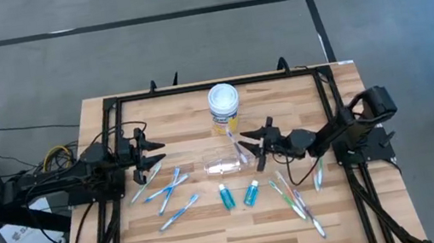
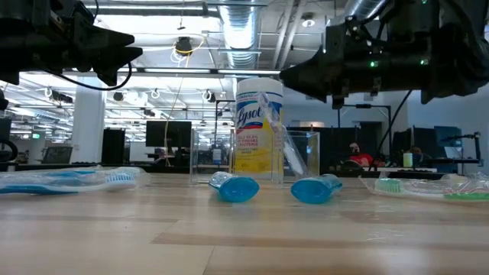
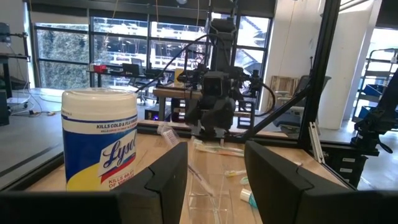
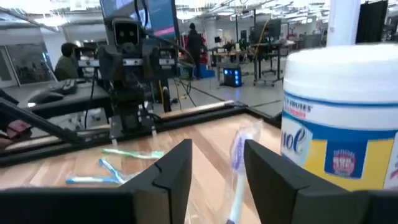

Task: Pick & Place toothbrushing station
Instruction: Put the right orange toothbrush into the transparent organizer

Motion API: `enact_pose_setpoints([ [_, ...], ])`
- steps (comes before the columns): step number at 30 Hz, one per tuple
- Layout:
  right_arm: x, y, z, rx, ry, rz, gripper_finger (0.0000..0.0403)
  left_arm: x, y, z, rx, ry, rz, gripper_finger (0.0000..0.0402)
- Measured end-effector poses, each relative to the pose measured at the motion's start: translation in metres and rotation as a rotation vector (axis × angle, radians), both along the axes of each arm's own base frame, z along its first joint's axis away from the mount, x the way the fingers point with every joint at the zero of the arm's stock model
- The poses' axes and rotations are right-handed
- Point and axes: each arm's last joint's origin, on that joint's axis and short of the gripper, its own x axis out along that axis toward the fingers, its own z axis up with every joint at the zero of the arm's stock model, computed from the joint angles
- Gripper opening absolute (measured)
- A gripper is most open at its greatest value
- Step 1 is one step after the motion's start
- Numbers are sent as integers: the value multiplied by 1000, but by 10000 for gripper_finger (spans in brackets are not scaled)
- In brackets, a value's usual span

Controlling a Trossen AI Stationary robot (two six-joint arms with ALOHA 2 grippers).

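Overhead, the pale wooden slatted table carries everything, framed by a black metal rail. Both dark arms reach inward: the left gripper hovers near the table's left side with its fingers spread and nothing between them, while the right gripper hangs just beside the cup, fingers parted short of a wrapped toothbrush standing in it. A yellow wipes jar with a white lid stands behind the small clear plastic cup. Two short teal tubes lie in front of it. Slim blue-white toothbrushes lie scattered left, green and pink ones right.
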Motion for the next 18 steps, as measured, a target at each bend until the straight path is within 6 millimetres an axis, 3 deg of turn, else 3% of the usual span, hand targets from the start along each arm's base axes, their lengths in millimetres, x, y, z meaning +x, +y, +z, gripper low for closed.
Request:
enact_pose_setpoints([
  [7,-16,4,15,86,178,22,112,1,0,-2,-4,17,0,154],
  [18,-71,7,30,439,446,49,108,3,1,-4,-9,42,0,154],
])
